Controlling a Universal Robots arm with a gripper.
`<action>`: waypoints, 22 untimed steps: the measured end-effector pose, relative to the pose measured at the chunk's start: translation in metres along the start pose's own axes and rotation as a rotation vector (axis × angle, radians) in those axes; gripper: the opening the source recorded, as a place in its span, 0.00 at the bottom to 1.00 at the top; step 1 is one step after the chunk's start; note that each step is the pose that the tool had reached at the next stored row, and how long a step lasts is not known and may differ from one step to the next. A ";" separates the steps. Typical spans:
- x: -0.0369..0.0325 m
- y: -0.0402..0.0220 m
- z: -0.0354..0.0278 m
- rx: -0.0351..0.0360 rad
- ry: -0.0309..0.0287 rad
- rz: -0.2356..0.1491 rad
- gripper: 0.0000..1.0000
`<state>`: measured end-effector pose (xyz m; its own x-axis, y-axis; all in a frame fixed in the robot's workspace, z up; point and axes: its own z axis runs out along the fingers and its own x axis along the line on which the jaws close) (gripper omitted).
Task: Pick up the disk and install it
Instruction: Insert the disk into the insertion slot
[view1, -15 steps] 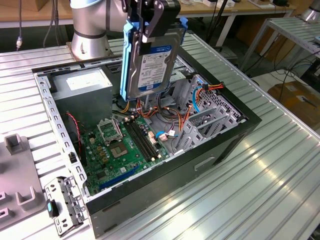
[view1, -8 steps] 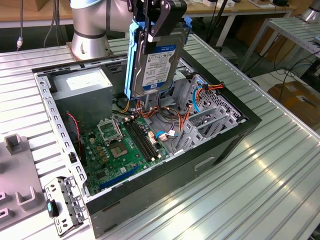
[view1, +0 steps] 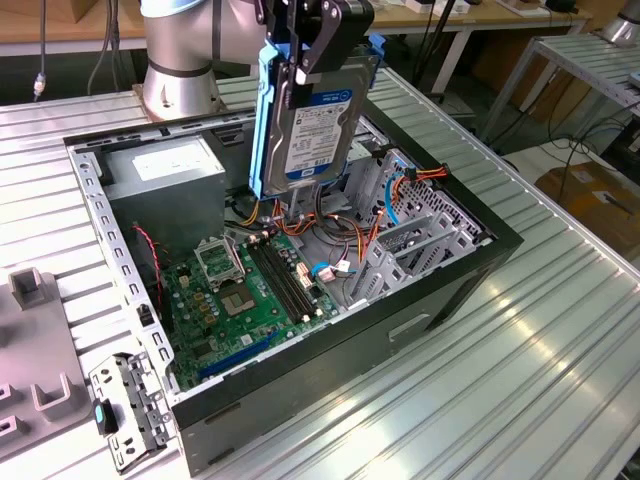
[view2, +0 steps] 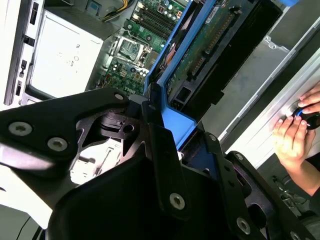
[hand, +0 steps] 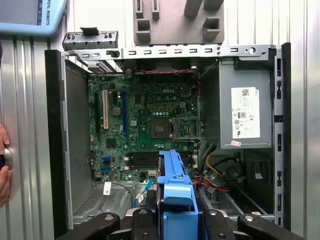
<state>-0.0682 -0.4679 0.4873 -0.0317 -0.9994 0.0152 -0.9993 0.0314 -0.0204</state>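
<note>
In the exterior view the tool (view1: 305, 62) was closed on the upper end of the disk (view1: 310, 130), which hung upright, label outward, above the open computer case (view1: 440, 290) and clear of everything inside it. The case lay on its side on the ribbed metal worktop (view1: 520, 380). The pick-up looked done and the carrying step in hand; nothing showed the disk seated yet. Installing it would, I judge, call for holding it upright to match the metal drive cage (view1: 400, 225) and keeping off the orange and blue cables (view1: 345, 235) nearby.

In the second wrist view the disk's underside and blue rail ran away from the tool's dark links, with the motherboard (view2: 150, 20) beyond. A person's hand (view2: 292, 132) rested on something at the worktop's edge; what it held was too cut off to tell.

In the first wrist view the blue rail stood end-on over the board, the power supply (hand: 245, 117) to one side. The tool's body hid the fingertips and the slot itself, so the alignment could only be guessed, perhaps not yet close.
</note>
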 end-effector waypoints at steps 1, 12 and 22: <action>0.0012 0.0000 0.0000 0.0000 0.0000 0.000 0.37; 0.0286 -0.0125 0.0013 0.0000 -0.0001 0.000 0.37; 0.0560 -0.0245 0.0031 -0.0001 -0.0002 0.000 0.37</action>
<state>-0.0455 -0.5247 0.4856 -0.0315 -0.9994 0.0151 -0.9993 0.0312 -0.0203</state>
